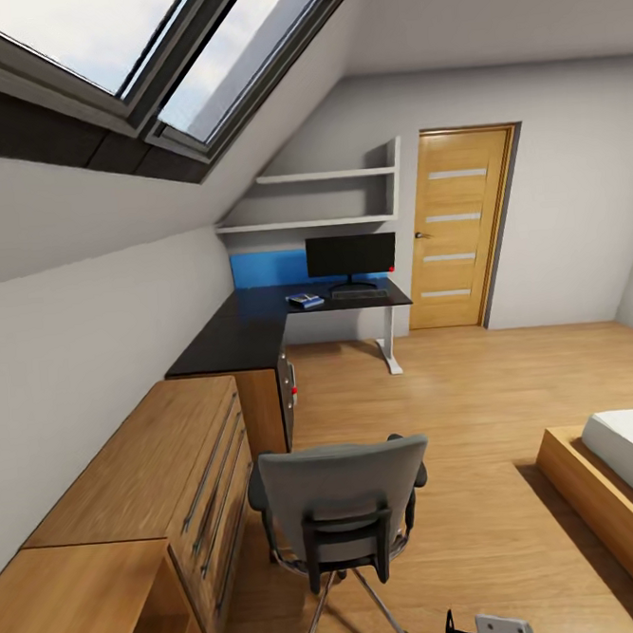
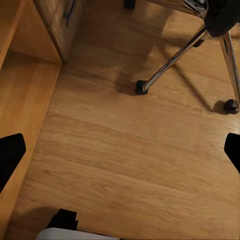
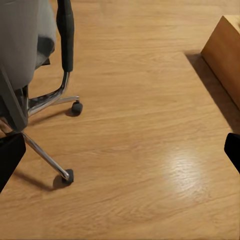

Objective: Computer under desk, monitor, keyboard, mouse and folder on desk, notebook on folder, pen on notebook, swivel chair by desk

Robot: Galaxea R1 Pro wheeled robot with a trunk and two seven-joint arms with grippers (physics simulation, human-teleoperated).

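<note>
Grey padded swivel chair [image 1: 339, 505] with black armrests stands in the foreground on the glossy light-wood plank floor [image 1: 477, 418], its back toward the camera and its chrome star legs ending in small black casters. It sits well apart from the long L-shaped desk, whose glossy black tabletop [image 1: 251, 326] runs along the sloped white wall and turns toward the far corner on a white leg [image 1: 390, 339]. On the far part of that tabletop a wide black flat monitor [image 1: 351, 256] stands upright on a round black base, with a flat dark keyboard [image 1: 359, 294] just in front of it and a small blue and white stack [image 1: 305, 301], too small to tell apart, beside the keyboard. A low light-wood chest of drawers [image 1: 167, 471] with long metal handles sits between the chair and the wall, touching the desk's end. A panelled wooden door [image 1: 457, 229] and a white mattress on a wooden bed frame [image 1: 606, 484] lie to the right. In each wrist view the black fingers [image 2: 10, 155] [image 3: 10, 155] sit far apart at opposite edges, spread wide with nothing between them, over bare floor and chair legs.
</note>
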